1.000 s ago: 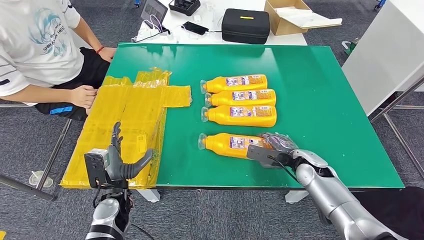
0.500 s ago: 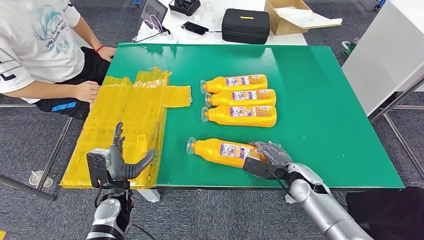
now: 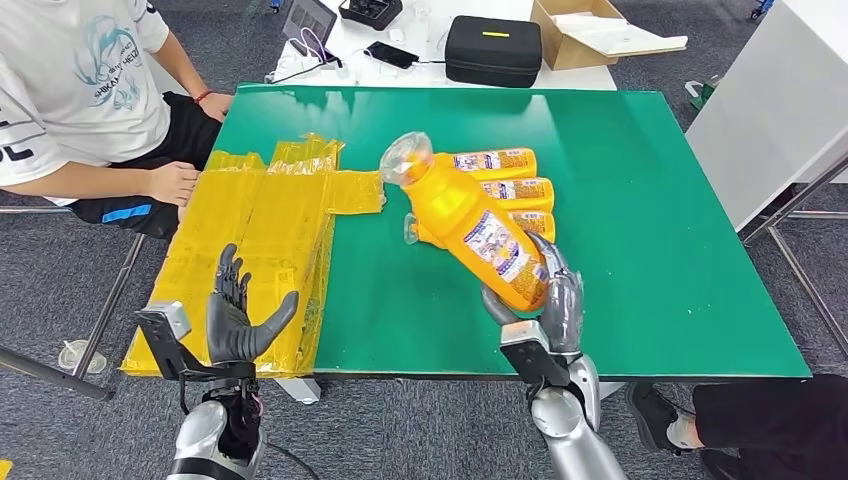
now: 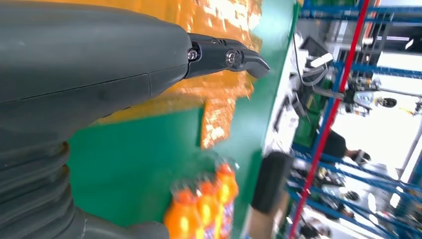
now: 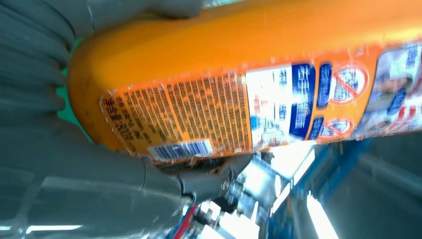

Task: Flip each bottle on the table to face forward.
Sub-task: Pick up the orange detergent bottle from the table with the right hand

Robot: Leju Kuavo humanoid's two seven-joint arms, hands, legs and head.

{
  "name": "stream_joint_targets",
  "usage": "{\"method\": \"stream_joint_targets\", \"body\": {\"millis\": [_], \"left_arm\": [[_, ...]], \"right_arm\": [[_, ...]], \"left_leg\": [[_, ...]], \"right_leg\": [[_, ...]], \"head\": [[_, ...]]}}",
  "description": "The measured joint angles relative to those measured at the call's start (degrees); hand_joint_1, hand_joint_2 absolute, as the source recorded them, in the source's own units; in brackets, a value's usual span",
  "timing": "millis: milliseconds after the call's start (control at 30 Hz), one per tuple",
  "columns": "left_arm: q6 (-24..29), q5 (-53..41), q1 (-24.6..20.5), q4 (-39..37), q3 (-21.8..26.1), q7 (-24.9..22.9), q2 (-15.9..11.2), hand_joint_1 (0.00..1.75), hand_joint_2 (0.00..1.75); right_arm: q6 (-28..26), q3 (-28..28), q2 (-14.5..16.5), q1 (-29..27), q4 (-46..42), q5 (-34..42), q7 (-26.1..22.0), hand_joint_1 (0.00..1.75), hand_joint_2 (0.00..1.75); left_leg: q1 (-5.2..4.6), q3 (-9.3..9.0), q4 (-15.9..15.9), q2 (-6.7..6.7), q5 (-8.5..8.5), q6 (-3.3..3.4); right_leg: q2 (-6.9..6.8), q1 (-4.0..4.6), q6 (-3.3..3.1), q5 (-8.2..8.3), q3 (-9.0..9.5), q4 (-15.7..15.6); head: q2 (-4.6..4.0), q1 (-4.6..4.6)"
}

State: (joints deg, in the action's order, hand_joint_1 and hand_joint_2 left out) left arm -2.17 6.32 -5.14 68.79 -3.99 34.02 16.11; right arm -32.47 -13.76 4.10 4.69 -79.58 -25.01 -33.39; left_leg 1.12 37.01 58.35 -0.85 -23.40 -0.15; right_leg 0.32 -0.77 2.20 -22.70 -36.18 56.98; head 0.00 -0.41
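Right hand grips the base of one orange bottle, lifted off the green table, cap tilted up and away over the row of three bottles. Left hand is empty, fingers spread, over the yellow sheet. Flip looks mid-way, with three apparently left. There is open table near the front edge and to the right.
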Motion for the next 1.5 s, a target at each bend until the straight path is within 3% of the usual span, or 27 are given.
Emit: {"method": "stream_joint_targets", "body": {"millis": [233, 433, 600, 967, 1500], "left_arm": [[-5.09, 8.18, 0.86, 5.10, -1.17, -2.93, -0.04, 0.00, 1.75], [-13.69, 13.03, 1.00, 6.30, -3.45, -5.05, -0.59, 0.00, 1.75], [-18.57, 14.94, 0.51, 5.94, -6.16, -6.44, -1.11, 0.00, 1.75], [-21.81, 14.26, -1.08, 3.18, -10.24, -7.11, -2.33, 0.00, 1.75], [-23.46, 12.28, -1.98, 0.33, -12.47, -7.00, -3.29, 0.00, 1.75]], "right_arm": [[-2.04, 4.18, 4.42, -3.24, -1.17, 4.15, -3.74, 1.75, 1.75], [3.65, 4.89, 6.35, -3.33, 2.19, 5.14, -5.54, 1.75, 1.75], [5.91, 1.46, 8.13, -2.28, 9.66, 5.76, -6.36, 1.75, 1.75], [5.63, -8.20, 10.39, 2.32, 22.01, 5.67, -6.47, 1.75, 1.75], [5.50, -12.14, 11.76, 5.47, 27.52, 5.03, -6.50, 1.75, 1.75]], "left_leg": [[0.00, 0.00, 0.00, 0.01, -0.01, 0.00], [0.01, 0.00, -0.01, 0.00, 0.00, -0.01], [0.01, 0.00, -0.01, 0.01, 0.00, -0.01], [0.01, 0.00, -0.01, 0.04, 0.01, -0.01], [0.01, 0.00, -0.01, 0.05, 0.01, -0.01]], "right_leg": [[0.01, 0.00, 0.00, 0.00, 0.00, 0.00], [0.01, 0.01, 0.00, 0.00, 0.01, 0.00], [0.01, 0.01, 0.00, 0.00, 0.00, 0.00], [0.01, 0.01, -0.01, 0.00, -0.02, 0.00], [0.02, 0.02, -0.01, 0.01, -0.03, 0.00]], "head": [[0.00, -0.01], [0.00, 0.01], [0.01, -0.01], [0.00, 0.01], [0.01, 0.01]]}}
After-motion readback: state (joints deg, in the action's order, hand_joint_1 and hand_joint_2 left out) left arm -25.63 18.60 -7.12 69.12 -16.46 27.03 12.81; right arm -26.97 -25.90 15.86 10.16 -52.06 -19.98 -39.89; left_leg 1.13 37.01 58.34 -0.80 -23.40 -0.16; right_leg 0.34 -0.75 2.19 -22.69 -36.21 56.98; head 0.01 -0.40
